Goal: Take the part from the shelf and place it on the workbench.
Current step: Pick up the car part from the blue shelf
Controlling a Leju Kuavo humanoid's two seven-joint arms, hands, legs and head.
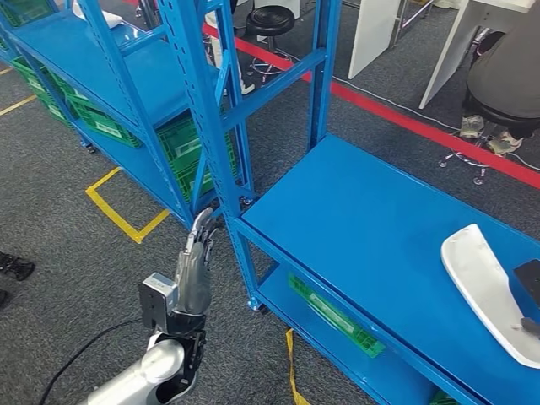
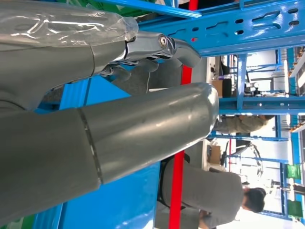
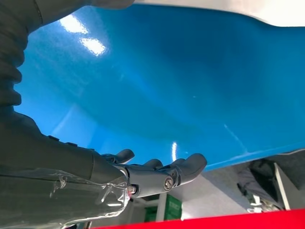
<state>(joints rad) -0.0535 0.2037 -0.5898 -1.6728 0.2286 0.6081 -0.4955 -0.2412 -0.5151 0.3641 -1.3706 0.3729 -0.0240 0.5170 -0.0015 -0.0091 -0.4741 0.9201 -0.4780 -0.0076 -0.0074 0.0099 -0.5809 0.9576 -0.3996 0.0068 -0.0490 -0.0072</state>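
My left hand [image 1: 193, 268] is raised beside the blue rack's corner post [image 1: 219, 181], fingers straight and together, gripping nothing. My right hand [image 3: 158, 172] sits low over the blue shelf top [image 1: 357, 219]; its fingers reach out nearly flat, and I see nothing between them, though from the head view only a dark tip shows at the edge, so I cannot tell whether it touches the part. The white part [image 1: 487, 287] lies flat on that blue surface, at its right end. I judge it not yet lifted: grasp, carry and placing on the workbench all remain. Green crates [image 1: 185, 152] sit on lower shelves.
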